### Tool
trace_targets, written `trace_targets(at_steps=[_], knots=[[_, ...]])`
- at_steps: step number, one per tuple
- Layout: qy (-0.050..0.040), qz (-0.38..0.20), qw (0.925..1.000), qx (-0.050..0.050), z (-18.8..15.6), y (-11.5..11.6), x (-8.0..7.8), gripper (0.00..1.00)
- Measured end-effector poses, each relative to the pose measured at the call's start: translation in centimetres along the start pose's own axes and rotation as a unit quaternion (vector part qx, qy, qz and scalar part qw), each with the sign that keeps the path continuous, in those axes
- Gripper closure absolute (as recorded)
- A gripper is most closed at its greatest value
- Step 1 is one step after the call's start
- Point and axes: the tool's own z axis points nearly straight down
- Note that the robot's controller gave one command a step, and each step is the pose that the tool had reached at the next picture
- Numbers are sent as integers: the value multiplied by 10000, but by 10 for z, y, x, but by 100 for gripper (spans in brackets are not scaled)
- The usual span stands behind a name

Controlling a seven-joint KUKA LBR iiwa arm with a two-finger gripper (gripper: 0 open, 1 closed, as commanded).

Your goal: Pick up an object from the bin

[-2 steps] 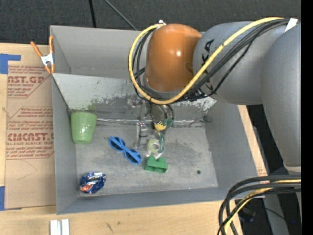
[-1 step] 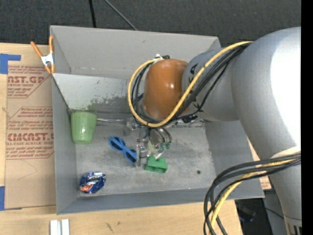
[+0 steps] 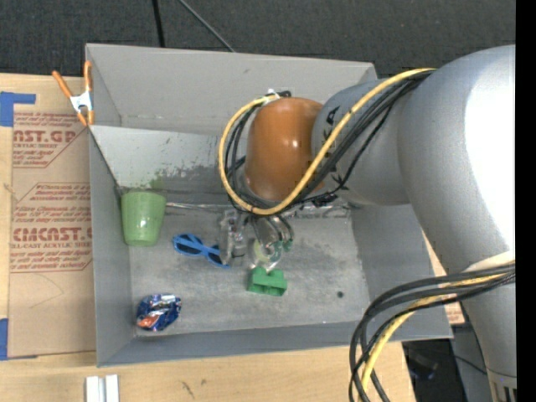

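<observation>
End effector, grip state not discernible, poised just over green block near centre of bin, blue toy glasses adjacent; approx. ideal: descend straight, block centred, w/o snagging glasses.

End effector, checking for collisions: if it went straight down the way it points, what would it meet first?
Probably the small green block lying just below the end effector, though depth is unclear from this view.
</observation>
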Motion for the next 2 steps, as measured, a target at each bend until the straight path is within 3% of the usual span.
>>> trace_targets(at_steps=[1, 2], knots=[[1, 1, 10000, 0, 0, 0, 0, 0], [3, 1, 10000, -1, 0, 0, 0, 100]])
